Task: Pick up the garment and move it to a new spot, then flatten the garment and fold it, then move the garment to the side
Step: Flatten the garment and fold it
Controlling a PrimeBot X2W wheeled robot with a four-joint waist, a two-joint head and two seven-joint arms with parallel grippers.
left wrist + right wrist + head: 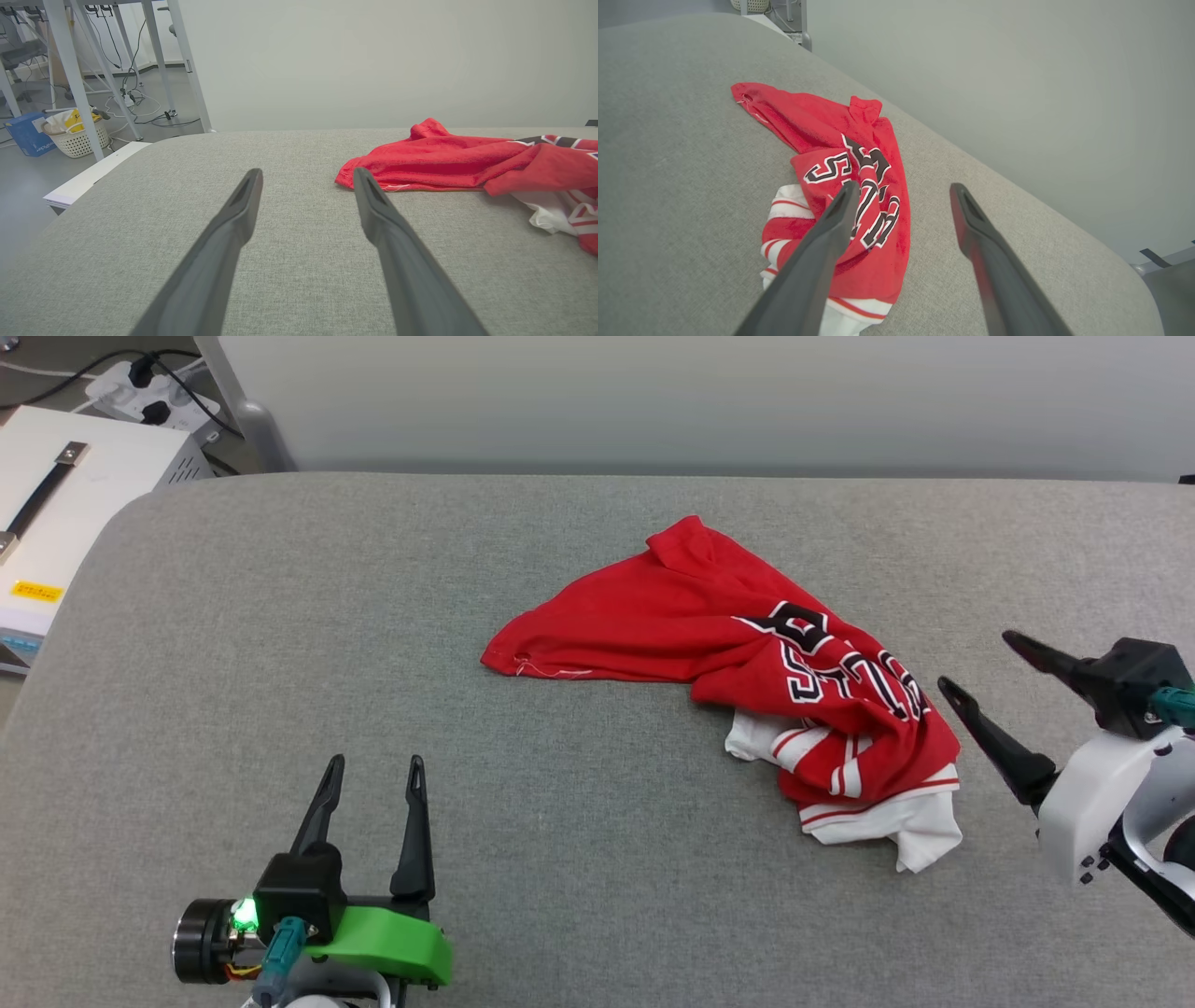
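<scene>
The garment [695, 616] lies crumpled right of centre on the grey table [280, 616], its lettering creased and unreadable, its white sleeves half tucked under. The left end effector [374, 763] points forward, wide and empty. The right end effector [976, 660], also wide and empty, angles toward the garment from just beside it.

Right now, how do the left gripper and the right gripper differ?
The left gripper points up the head view, well apart from the garment; the right gripper slants left, close beside the garment. The left gripper's mount is green, the right gripper's white. Both stand open, empty.
</scene>
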